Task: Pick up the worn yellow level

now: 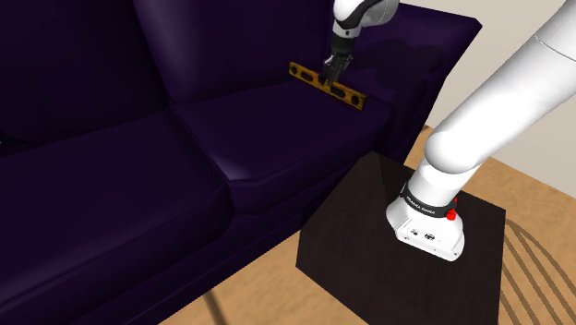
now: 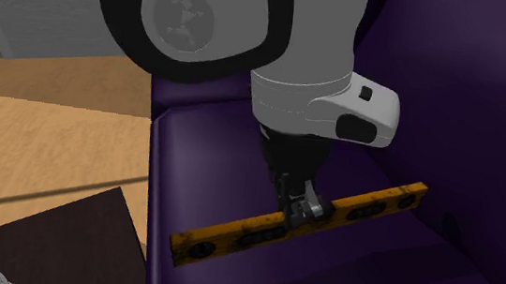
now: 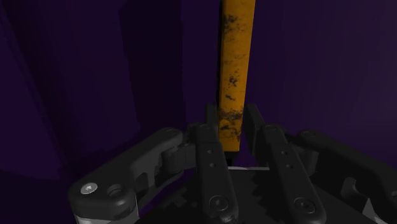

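- Worn yellow level (image 1: pixel 354 95) lies on your dark purple sofa (image 1: pixel 111 185), on the seat cushion nearest the stand, close to where the seat meets the backrest and armrest.
- You can see in the shoulder view that it runs at a slant across the cushion, one end toward the backrest and the other toward the armrest.
- Your gripper (image 1: pixel 332 74) comes down on the level from above, about midway along it.
- In the second exterior view the level (image 2: pixel 234 233) shows orange-yellow with dark scuffs and dark oval windows along its face. The gripper (image 2: pixel 301 214) sits at its middle, so bar sticks out on both sides.
- Look at the wrist view: the level (image 3: pixel 236 63) runs straight away from the gripper (image 3: pixel 233 121), and its near part sits between the two black fingers (image 3: pixel 211 146).
- The pincer is narrow and closed against the level's two sides, clasping it.
- You cannot tell from these views whether the level is clear of the cushion or resting on it.
- The white arm (image 1: pixel 498 102) rises from its base on the dark box stand (image 1: pixel 360 231), which stands on a wooden floor (image 1: pixel 268 295) just beside the sofa's end.
- In the second exterior view a corner of the stand (image 2: pixel 45 240) shows beside the sofa (image 2: pixel 231 153).
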`<state>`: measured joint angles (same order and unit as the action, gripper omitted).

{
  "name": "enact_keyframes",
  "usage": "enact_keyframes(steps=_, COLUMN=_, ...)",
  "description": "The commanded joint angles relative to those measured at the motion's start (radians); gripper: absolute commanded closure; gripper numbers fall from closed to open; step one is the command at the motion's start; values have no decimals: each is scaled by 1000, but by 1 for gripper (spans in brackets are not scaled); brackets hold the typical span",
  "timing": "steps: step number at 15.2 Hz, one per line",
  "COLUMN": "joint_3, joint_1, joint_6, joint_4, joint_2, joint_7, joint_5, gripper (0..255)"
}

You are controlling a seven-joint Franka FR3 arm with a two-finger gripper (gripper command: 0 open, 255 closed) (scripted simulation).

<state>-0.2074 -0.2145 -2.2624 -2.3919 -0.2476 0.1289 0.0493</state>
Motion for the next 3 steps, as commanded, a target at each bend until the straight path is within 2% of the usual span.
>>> enact_keyframes(steps=1, joint_3=4, joint_1=1, joint_6=29, joint_4=17, joint_2=-15, joint_7=-4, joint_5=2, gripper=255)
enact_keyframes(steps=3, joint_3=4, joint_1=1, joint_6=31, joint_4=18, joint_2=-16, joint_7=-4, joint_5=2, gripper=255)
